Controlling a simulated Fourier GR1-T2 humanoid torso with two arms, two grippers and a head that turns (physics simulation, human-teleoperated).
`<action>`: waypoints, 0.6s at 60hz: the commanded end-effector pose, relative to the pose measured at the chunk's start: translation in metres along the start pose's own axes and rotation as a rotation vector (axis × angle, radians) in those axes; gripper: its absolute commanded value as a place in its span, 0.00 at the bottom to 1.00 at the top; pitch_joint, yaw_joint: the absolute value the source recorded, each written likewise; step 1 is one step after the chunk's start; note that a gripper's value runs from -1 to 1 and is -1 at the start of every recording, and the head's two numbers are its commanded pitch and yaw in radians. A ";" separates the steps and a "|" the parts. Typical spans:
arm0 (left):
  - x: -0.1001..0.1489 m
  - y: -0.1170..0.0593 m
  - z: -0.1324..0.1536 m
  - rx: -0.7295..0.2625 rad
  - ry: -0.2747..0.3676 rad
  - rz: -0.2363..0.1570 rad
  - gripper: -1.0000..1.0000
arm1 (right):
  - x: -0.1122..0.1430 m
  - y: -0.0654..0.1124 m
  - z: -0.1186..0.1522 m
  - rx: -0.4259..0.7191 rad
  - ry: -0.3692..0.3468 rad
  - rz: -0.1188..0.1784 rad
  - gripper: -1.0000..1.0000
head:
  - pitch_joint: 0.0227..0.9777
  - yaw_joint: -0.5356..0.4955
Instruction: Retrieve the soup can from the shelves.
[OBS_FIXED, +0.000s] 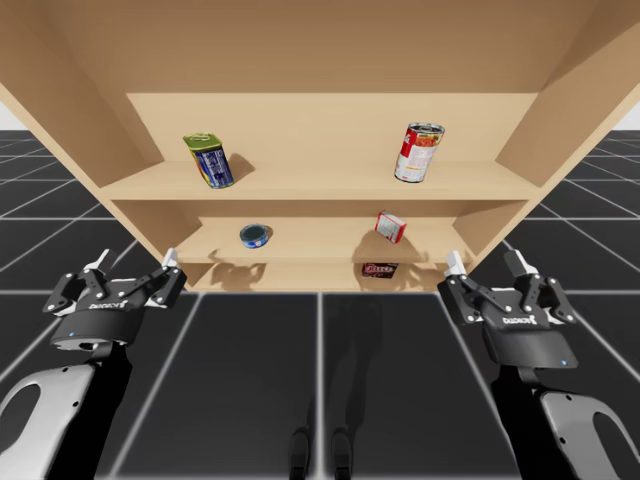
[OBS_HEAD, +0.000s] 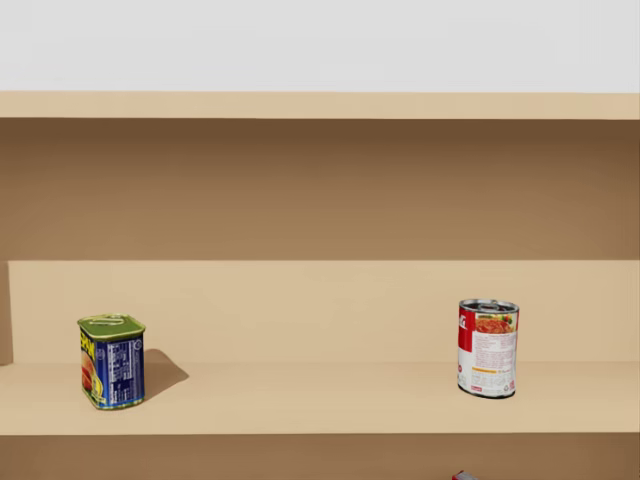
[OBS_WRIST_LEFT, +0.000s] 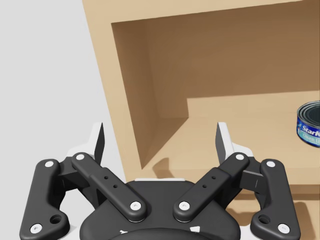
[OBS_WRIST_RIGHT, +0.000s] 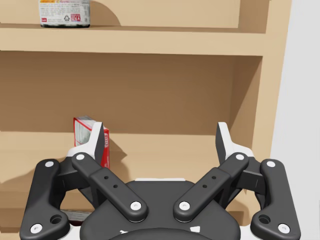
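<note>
On the top shelf (OBS_FIXED: 320, 182), soup can (OBS_FIXED: 418, 152) with open room around.

Soup can (OBS_FIXED: 419, 152) on top shelf (OBS_FIXED: 310, 182), right

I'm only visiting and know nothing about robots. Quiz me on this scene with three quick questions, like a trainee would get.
1. True or false: the soup can shares a shelf with the green-topped tin.
2. What stands on the next shelf down, beneath the soup can? A red box; B mug; C banana.
3. Fill in: the left gripper and right gripper are both ___.
Key: 1 true; 2 A; 3 open.
</note>
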 end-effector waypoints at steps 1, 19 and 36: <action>0.000 0.000 0.000 -0.003 -0.004 0.000 0.00 | -0.001 0.001 0.001 -0.019 -0.008 -0.021 0.00 | 0.06 0.51; 0.000 -0.001 0.001 -0.006 -0.005 -0.001 0.00 | 0.000 0.001 -0.001 0.023 0.013 -0.007 0.00 | 0.14 0.42; 0.000 -0.002 0.001 -0.015 -0.006 -0.006 0.00 | 0.000 0.001 -0.001 0.020 0.013 -0.011 0.00 | 0.19 0.25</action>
